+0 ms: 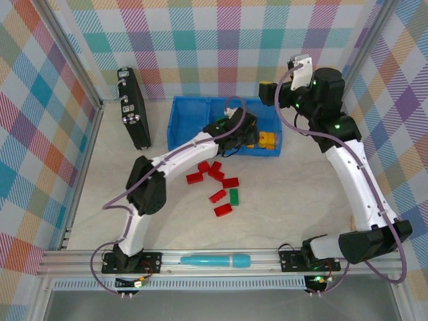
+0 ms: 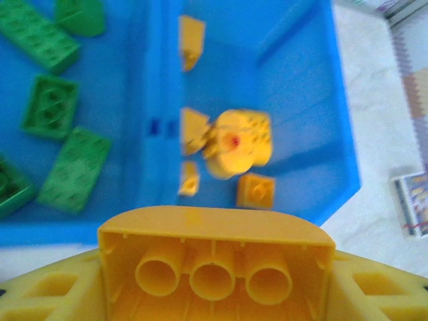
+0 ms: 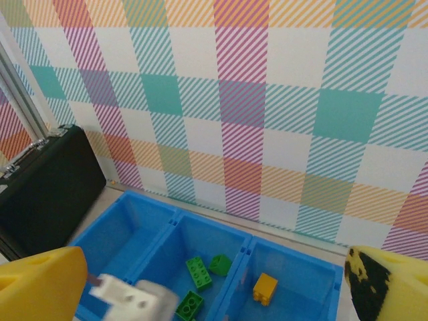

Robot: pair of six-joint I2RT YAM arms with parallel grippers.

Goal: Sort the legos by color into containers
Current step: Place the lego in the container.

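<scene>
Over the right compartment of the tray point(image 2: 157, 100) (yellow pieces point(image 2: 237, 140) inside), my left gripper point(image 2: 214, 294) clamps a yellow brick point(image 2: 214, 247); my right gripper point(image 3: 214, 281), seemingly near the wall point(image 3: 267, 100), gapes empty.

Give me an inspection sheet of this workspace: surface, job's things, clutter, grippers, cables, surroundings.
Surface: pale table, no spills seen.
Job's things: several red bricks and one green brick loose on the table; blue tray holds green bricks in its middle compartment, yellow pieces in its right one.
Clutter: black case left of the tray; teal pen on the front rail.
Grippers: left gripper shut on a yellow brick above the tray's right compartment; right gripper open, raised, holding nothing.
Cables: purple cables run along both arms.
Surroundings: plaid walls, metal frame.
</scene>
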